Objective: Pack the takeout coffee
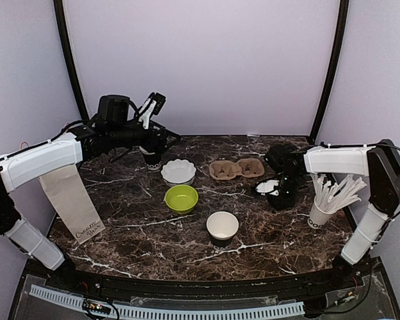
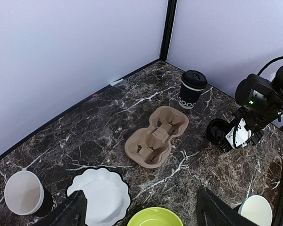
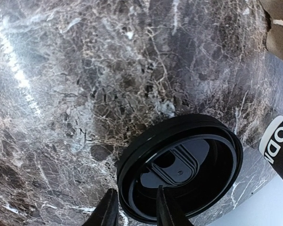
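The takeout coffee, a black lidded cup with white lettering, stands upright near the back wall, beyond the brown two-cup carrier. Its side shows at the right edge of the right wrist view. In the top view my right arm hides it. My right gripper straddles the rim of a loose black lid, one finger inside and one outside, just in front of the coffee. My left gripper is wide open and empty, raised at the back left above the white scalloped bowl.
A green bowl and a lidless white-rimmed black cup sit mid-table. Another lidless cup stands under my left gripper. A white cup of sticks is at the right. A brown paper bag stands at the left.
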Tool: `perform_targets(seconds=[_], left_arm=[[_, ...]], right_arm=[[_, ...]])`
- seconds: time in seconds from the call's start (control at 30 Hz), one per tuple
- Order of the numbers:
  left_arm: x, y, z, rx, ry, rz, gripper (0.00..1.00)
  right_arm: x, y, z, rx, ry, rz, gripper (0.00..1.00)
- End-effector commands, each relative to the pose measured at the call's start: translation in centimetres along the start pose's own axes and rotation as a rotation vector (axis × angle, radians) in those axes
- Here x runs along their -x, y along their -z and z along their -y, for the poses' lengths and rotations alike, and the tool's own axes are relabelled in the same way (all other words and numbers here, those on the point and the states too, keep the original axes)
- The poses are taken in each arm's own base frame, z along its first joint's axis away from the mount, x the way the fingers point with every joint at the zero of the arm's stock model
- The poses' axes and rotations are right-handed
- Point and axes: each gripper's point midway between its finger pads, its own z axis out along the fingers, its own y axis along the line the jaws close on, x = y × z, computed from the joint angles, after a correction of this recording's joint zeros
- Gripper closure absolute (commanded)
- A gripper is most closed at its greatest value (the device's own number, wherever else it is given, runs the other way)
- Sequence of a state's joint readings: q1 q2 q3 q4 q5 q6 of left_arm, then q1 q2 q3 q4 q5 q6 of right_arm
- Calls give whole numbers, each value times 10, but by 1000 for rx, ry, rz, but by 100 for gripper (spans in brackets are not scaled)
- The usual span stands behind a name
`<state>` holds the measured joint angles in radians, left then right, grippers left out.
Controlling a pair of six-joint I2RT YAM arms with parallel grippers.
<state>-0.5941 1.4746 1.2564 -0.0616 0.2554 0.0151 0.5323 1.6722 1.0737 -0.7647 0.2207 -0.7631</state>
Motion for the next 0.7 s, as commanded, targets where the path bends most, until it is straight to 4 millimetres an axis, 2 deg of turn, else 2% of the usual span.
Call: perform_targets(seconds=[0.0, 0.1, 0.33, 0.53, 0.6, 0.67], left_arm=[[11, 2, 7, -18, -30, 12, 18], [9, 1, 8, -19, -32, 8, 18], [6, -1, 9, -14, -48, -5, 18], [4, -3, 10, -14, -51, -11, 18], [3, -4, 10, -15, -53, -15, 18], [2, -5, 10, -16, -54, -19, 18]], right_arm=[[2, 1, 1, 21, -30, 6, 74], [1, 4, 3, 19, -38, 6, 76], [8, 31, 6, 25, -75, 62, 86], [10, 37, 1, 56, -88, 86, 92], [11, 37, 1, 60, -92, 88, 87], [10, 34, 1, 53, -91, 77, 72]])
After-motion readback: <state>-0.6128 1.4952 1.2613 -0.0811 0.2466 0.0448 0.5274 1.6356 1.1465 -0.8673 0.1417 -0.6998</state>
